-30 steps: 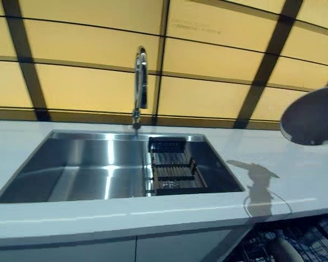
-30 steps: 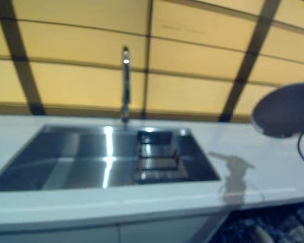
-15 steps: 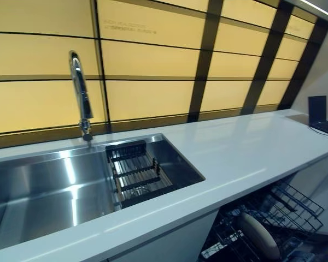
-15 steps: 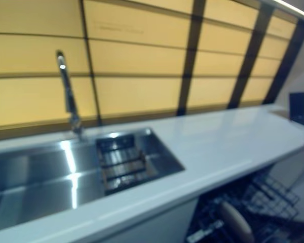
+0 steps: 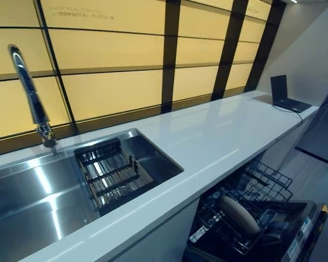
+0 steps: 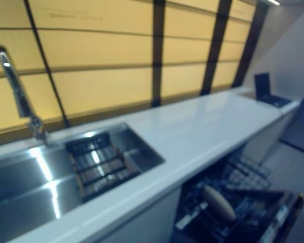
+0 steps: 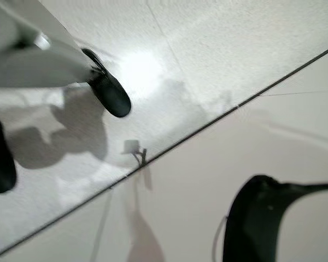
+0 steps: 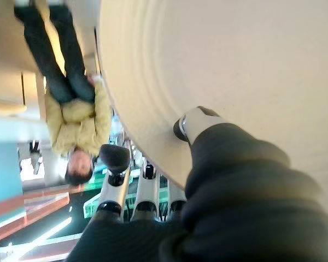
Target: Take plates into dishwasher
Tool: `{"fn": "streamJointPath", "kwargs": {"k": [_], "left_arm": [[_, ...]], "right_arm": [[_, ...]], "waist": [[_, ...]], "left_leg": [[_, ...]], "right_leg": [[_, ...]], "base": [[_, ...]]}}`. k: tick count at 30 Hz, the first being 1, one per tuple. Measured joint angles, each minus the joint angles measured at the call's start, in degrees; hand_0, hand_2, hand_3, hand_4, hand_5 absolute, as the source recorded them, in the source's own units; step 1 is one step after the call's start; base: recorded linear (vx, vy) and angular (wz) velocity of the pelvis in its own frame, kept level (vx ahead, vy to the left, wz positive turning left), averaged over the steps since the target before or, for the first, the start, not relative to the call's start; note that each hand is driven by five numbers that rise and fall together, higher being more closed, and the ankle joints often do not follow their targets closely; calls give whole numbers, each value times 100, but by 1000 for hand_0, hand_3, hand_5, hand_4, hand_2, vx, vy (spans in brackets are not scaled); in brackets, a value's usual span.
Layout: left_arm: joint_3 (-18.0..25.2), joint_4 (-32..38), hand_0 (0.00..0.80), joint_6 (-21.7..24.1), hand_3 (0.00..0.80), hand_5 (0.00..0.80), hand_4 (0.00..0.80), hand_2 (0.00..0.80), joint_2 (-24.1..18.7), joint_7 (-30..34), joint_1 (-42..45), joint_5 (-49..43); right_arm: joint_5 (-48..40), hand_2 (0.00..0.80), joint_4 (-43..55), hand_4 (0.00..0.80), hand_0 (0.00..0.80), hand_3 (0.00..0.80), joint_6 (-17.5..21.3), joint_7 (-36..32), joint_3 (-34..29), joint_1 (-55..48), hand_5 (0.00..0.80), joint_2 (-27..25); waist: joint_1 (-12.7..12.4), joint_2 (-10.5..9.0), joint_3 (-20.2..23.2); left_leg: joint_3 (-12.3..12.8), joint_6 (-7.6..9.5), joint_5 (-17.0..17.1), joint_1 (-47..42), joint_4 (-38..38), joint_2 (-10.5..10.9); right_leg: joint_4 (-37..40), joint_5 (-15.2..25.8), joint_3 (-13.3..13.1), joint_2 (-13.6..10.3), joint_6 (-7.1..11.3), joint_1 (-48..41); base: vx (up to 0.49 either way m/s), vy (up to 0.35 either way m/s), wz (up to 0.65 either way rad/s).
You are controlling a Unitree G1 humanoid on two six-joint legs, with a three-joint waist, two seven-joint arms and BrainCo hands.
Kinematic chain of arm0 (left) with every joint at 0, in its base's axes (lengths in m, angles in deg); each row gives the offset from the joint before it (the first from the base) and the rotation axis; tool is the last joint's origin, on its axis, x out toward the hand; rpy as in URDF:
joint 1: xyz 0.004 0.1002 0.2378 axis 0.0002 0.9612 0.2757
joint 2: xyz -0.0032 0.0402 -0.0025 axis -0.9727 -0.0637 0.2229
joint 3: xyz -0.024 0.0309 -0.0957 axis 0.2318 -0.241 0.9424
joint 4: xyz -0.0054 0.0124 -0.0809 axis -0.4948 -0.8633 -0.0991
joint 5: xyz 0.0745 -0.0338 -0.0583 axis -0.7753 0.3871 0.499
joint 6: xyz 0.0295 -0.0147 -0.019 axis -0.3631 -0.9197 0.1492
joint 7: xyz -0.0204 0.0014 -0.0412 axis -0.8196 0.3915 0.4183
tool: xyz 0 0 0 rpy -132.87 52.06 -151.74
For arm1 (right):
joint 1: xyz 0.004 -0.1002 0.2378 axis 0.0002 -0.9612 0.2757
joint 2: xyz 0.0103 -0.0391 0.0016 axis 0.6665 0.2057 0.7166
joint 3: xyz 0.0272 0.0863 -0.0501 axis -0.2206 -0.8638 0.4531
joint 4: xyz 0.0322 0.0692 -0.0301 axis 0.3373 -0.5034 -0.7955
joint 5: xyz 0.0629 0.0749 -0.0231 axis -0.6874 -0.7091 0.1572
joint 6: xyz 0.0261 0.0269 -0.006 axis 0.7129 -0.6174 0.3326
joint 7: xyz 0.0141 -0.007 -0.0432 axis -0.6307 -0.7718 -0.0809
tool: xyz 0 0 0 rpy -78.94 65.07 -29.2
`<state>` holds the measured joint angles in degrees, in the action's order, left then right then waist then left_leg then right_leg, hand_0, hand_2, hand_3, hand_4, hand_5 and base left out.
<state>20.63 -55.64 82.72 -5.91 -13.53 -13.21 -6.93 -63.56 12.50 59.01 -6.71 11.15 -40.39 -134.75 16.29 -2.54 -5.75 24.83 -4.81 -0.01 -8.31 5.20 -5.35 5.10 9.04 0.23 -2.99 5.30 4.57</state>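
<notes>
Your left hand [image 7: 54, 60] hangs over the pale floor [image 7: 218, 43], fingers loosely straight and empty. The sink [image 5: 49, 191] sits at left in the white counter [image 5: 218, 136], the dishwasher rack [image 5: 246, 213] open below with one plate [image 5: 238, 214] in it. Your right hand [image 8: 229, 180] pinches a beige plate [image 8: 235, 60], thumb on its face.

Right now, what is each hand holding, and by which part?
The right hand grips a plate at its rim, thumb on its face. The left hand holds nothing.
</notes>
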Motion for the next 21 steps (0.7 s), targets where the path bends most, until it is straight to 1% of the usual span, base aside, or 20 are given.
{"fn": "streamJointPath", "kwargs": {"k": [2, 3, 5, 6, 8, 11, 12, 13, 15, 16, 21], "left_arm": [[-104, 16, 0, 0, 0, 0, 0, 0, 24, 49, -46, -6], [-106, 20, 0, 1, 0, 0, 0, 0, 30, 58, -46, -6], [-172, 38, 0, 10, 0, 0, 0, 0, 31, 74, -43, -5], [-192, 52, 0, 13, 0, 0, 0, 0, 31, 75, -45, -4], [-193, 60, 0, 22, 0, 0, 0, 0, 34, 104, -81, -1], [-195, 93, 0, 70, 0, 0, 0, 0, 64, 115, -90, 2], [-195, 93, 0, 70, 0, 0, 0, 0, 64, 115, -90, 2], [-196, 136, 0, 127, 0, 0, 0, 0, 104, 116, -81, 4], [-197, 248, 0, 163, 0, 0, 0, 0, 149, 129, -80, 10], [-198, 252, 0, 169, 0, 0, 0, 0, 163, 139, -103, 13], [-200, 303, 0, 250, 0, 0, 0, 0, 198, 219, -140, 16]], "right_arm": [[-35, 800, 107, 800, 800, 800, -10, 63, 10, 10, 800, 131], [-35, 800, 109, 800, 800, 800, -13, 81, 13, 24, 800, 149], [-49, 800, 140, 800, 800, 800, -68, 135, 76, 192, 800, 240], [-53, 800, 151, 800, 800, 800, -97, 152, 108, 267, 800, 266], [-134, 800, 167, 800, 800, 800, -148, 255, 298, 403, 800, 286], [-155, 800, 179, 800, 800, 800, -224, 334, 485, 667, 800, 324], [-155, 800, 179, 800, 800, 800, -224, 334, 485, 667, 800, 324], [-155, 800, 224, 800, 800, 800, -284, 361, 549, 819, 800, 327], [-156, 800, 299, 800, 800, 800, -301, 460, 548, 875, 800, 327], [-156, 800, 303, 800, 800, 800, -306, 475, 548, 877, 800, 327], [-156, 800, 415, 800, 800, 800, -377, 614, 603, 1123, 800, 327]], "waist": [[-1, 160, -132], [-6, 196, -153], [-17, 390, -226], [-20, 450, -257], [-31, 574, -363], [-38, 706, -484], [-38, 706, -484], [-96, 813, -565], [-132, 946, -647], [-142, 977, -677], [-166, 1139, -875]], "left_leg": [[6, 25, -16, 13, -2, 46], [6, 29, -19, 18, -2, 50], [-1, 41, -18, 126, -5, 85], [-1, 47, -16, 159, -5, 101], [-17, 63, -12, 194, -6, 124], [-29, 87, -23, 210, -4, 156], [-29, 87, -23, 210, -4, 156], [-37, 106, -31, 229, -1, 181], [-49, 127, -24, 327, -3, 219], [-59, 128, -23, 340, -4, 223], [-239, 139, -1, 395, -9, 267]], "right_leg": [[-1, 47, -19, -32, -24, 25], [-1, 47, -21, -36, -25, 31], [-2, 66, -24, -53, -40, 131], [-2, 86, -34, -57, -68, 166], [0, 97, -31, -86, -84, 194], [2, 97, -15, -116, -84, 207], [2, 97, -15, -116, -84, 207], [3, 97, -7, -148, -85, 223], [0, 111, 10, -189, -98, 318], [0, 112, 11, -197, -99, 329], [1, 112, 42, -229, -100, 357]], "base": [[-11, -10, -2], [0, 0, 0], [-18, -6, 0], [-43, -15, 1], [-8, -2, 2], [-2, -1, 1], [0, 0, 0], [0, 0, 0], [0, 0, 0], [-5, 23, 4], [5, 4, 4]]}}
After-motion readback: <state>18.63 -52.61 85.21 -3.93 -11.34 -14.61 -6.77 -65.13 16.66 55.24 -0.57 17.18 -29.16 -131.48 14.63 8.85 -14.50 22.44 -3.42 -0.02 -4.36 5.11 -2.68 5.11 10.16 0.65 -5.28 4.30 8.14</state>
